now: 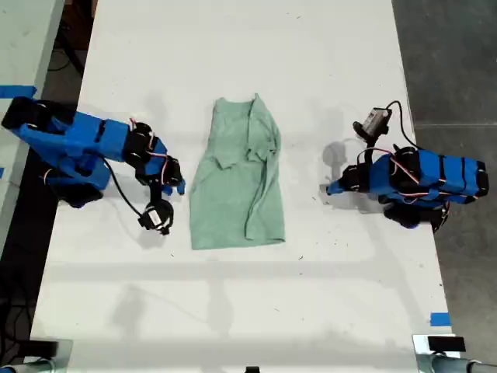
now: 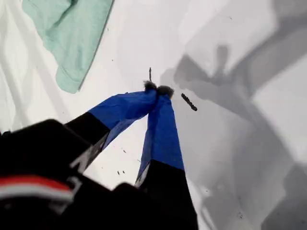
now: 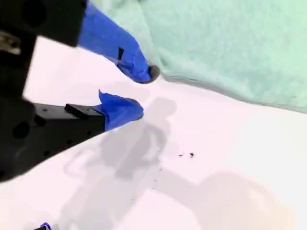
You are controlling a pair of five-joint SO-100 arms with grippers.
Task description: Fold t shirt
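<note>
The t shirt (image 1: 237, 183) lies flat in the middle of the white table (image 1: 233, 311), between the two blue arms. Its long axis runs from the top of the exterior view to the bottom. The narrower end points toward the top of that view and the wide straight hem toward the bottom. The cloth is wrinkled. A flap on the exterior view's right half seems to be folded over onto the body, though the creases there are hard to read from above.

My first gripper (image 1: 329, 189) is on the exterior view's right, near the shirt but apart from it. In the first wrist view my first gripper (image 2: 158, 89) is clenched, its blue tips pressed together over bare table with nothing between them. One corner of the t shirt (image 2: 67, 28) lies some way beyond the tips.

My second gripper (image 1: 177, 186) is on the exterior view's left, just beside the shirt's long edge. In the second wrist view my second gripper (image 3: 144, 91) is released, with a gap between its tips and nothing in it. One tip sits right at the edge of the t shirt (image 3: 230, 43); whether it touches the cloth I cannot tell
</note>
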